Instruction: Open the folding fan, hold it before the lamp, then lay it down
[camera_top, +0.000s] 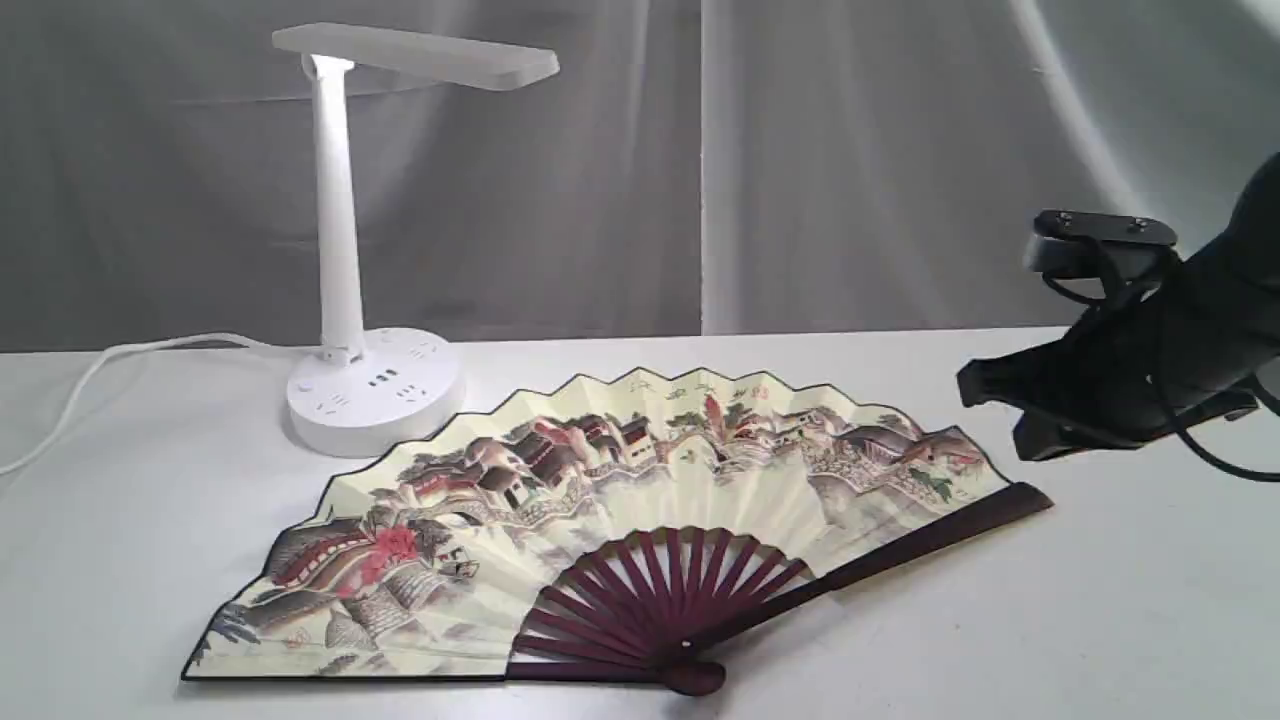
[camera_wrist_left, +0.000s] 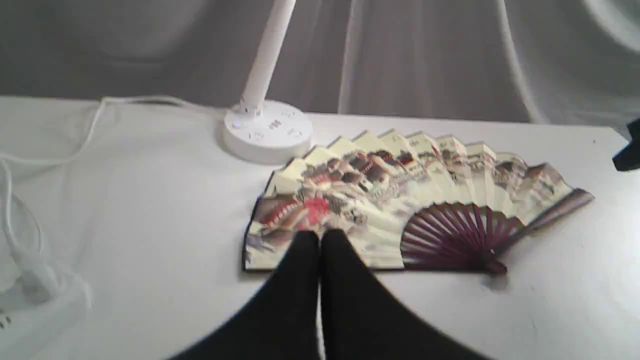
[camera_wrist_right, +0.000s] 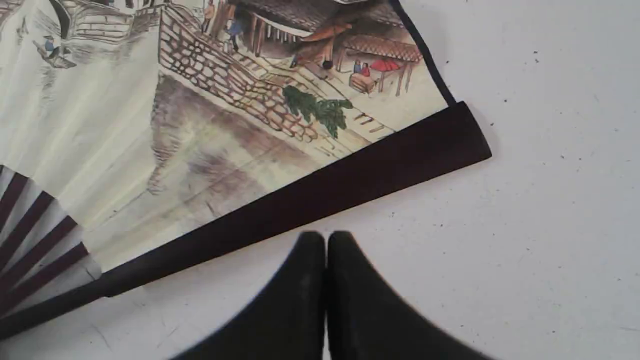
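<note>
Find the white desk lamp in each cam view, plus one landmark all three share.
Exterior: the white plastic desk lamp stands upper left, behind the left half of the open cream paper folding fan.
Left wrist: its post and round base sit just beyond the fan's pleated edge; the head is out of frame.
Right wrist: not in it.
Shared landmark: the fan's dark maroon outer guard stick.

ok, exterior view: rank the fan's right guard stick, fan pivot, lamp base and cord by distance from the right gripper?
From the right gripper:
1. Guard stick, just below it, right side.
2. Fan pivot, front centre.
3. Lamp base, back left.
4. Cord, far left.
</note>
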